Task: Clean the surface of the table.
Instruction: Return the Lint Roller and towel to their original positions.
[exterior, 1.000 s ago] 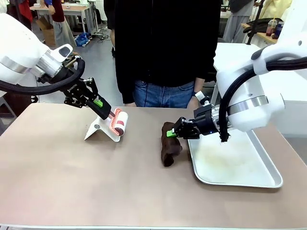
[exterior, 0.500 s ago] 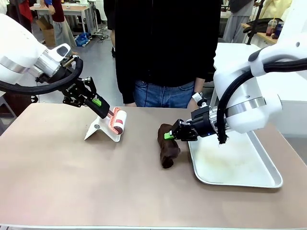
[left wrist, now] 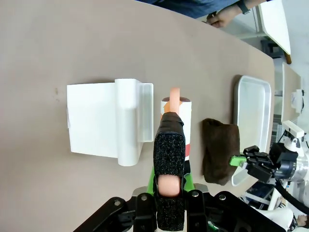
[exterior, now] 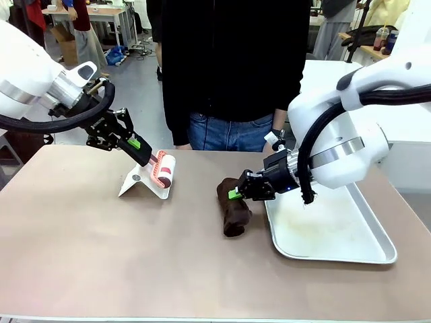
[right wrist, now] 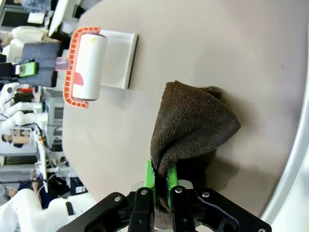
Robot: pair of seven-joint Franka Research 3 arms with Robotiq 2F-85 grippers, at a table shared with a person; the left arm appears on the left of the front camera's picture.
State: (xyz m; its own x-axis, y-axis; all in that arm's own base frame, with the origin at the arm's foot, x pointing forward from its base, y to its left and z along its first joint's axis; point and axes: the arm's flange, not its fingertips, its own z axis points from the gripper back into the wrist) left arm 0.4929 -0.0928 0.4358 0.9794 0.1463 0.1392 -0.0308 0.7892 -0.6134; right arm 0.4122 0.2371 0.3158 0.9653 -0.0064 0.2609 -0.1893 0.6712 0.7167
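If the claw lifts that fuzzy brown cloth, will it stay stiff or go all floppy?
Probably floppy: the brown terry cloth already bunches and folds where the right claw pinches it. It looks light, sagging onto the tan table. Its fuzzy surface likely drags rather than slides.

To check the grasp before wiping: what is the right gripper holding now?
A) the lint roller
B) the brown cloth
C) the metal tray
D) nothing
B: the right gripper is shut on a fold of the brown cloth, which lies on the table.
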